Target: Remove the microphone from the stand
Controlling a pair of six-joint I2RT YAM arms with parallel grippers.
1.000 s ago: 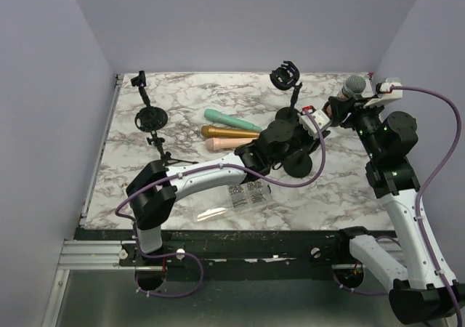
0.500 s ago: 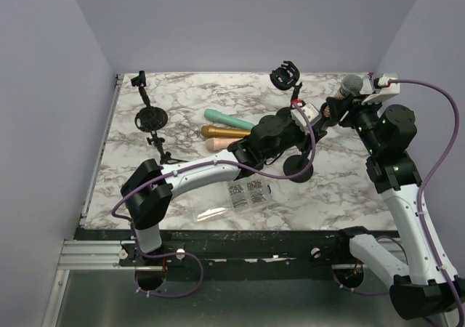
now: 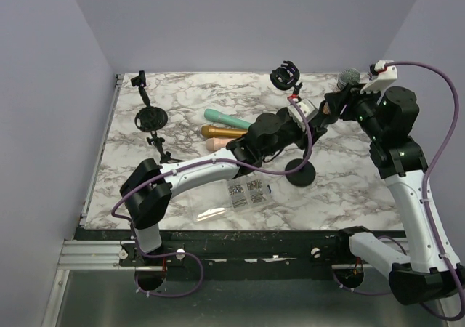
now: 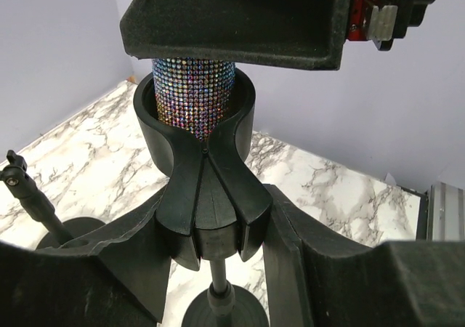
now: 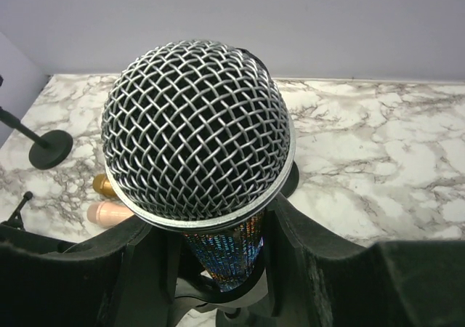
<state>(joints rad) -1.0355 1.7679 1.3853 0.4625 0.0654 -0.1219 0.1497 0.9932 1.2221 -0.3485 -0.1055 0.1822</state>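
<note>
The microphone has a silver mesh head and a glittery body; in the top view the microphone is at the back right. Its lower end sits in the black clip of the stand. My right gripper is shut on the glittery body just under the head, and the right gripper is above the clip. My left gripper is shut on the clip's neck, with a sliver of marble showing beside its right finger. The left gripper reaches in from the left.
Teal, gold and pink microphones lie mid-table behind the left arm. Empty stands are at the back and back left. A clear plastic box lies near the front. Walls close the table's sides.
My left gripper has widened its jaws around the clip's neck. The right gripper has tipped the microphone's head up and back; the stand's base shifted slightly toward the front.
</note>
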